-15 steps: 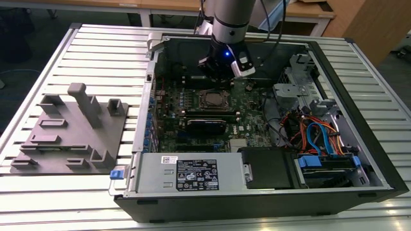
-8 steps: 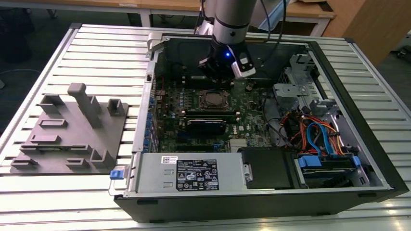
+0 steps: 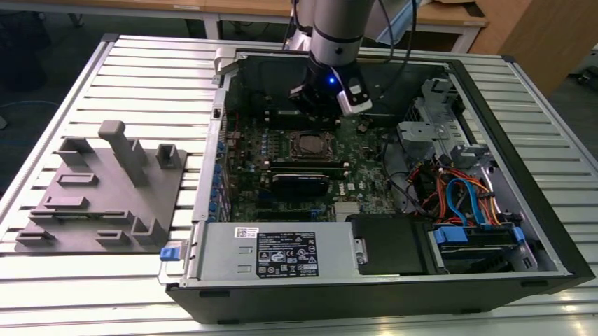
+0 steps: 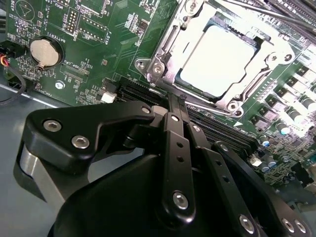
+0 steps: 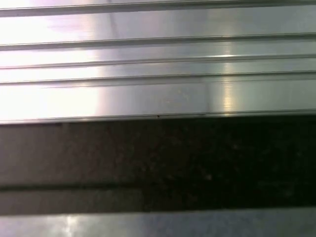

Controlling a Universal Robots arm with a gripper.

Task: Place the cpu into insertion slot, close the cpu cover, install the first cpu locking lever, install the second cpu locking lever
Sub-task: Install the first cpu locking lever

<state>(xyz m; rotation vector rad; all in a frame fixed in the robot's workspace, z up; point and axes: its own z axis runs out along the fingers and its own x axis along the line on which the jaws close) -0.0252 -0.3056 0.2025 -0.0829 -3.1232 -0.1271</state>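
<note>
cpu (image 4: 219,59): flat square chip with a pale silver metal top that glares under the light; no writing can be made out on it.
Where: it sits in the slot (image 4: 185,79) on the board (image 4: 98,49), about mid-board in the exterior view and just nearer than the arm's tool.
Cover (image 4: 165,47): a silvery frame that lies flat on the chip's edges, the chip top showing through its square cut-out.
Rod (image 4: 276,15): a thin metal bar runs along one side of the cover; I cannot tell whether it is latched.
Gripper (image 4: 175,103): black linked fingers pressed together with nothing seen between them, tips just beside the cover's edge.
Board print: small white lettering is scattered over the green surface, and a round silver battery (image 4: 43,52) sits in a black holder well apart from the socket.
Case (image 3: 523,210): an open black tower on its side, with blue and orange cables (image 3: 463,196) at the exterior view's right.
Power unit (image 3: 215,255): a grey box at the near edge, bearing a black label (image 3: 288,255) with white print and a small white sticker (image 3: 245,232).
Tray (image 3: 103,189): a grey moulded fixture at the exterior view's left.
Table (image 3: 150,63): ribbed aluminium slats under everything.
</note>
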